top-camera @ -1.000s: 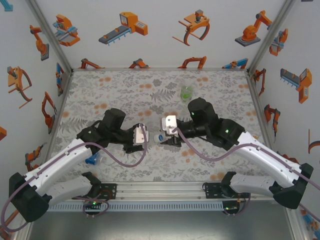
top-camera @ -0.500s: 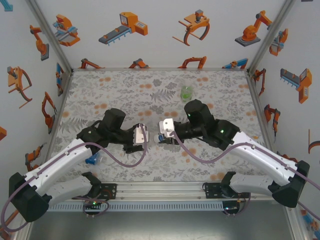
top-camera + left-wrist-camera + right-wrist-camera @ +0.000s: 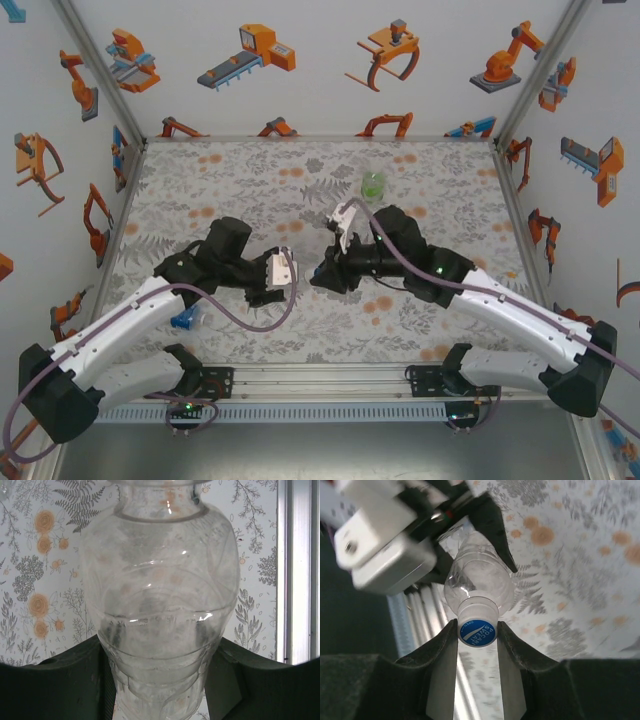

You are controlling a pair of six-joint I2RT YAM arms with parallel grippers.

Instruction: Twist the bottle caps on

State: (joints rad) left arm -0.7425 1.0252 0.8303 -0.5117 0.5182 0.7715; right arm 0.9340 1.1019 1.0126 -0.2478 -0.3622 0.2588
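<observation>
A clear plain bottle (image 3: 160, 595) lies level in my left gripper (image 3: 160, 685), which is shut on its lower body, one dark finger (image 3: 65, 680) on each side. In the right wrist view the bottle (image 3: 480, 582) points its neck at the camera. On that neck sits a white bottle cap (image 3: 477, 630) with a blue printed top, and my right gripper (image 3: 477, 636) is shut on it from both sides. From above, the left gripper (image 3: 283, 283) and the right gripper (image 3: 322, 273) meet over the middle of the table. A green bottle (image 3: 373, 185) stands upright further back.
A bottle with a blue label (image 3: 186, 320) lies near the front left, partly under my left arm. The metal rail (image 3: 320, 380) runs along the near edge. Printed walls close in the floral table (image 3: 250, 180) on three sides.
My right gripper has shut on the cap, and its wrist has rolled, swinging its white camera block from the side to the top. The left arm and bottle have stayed put.
</observation>
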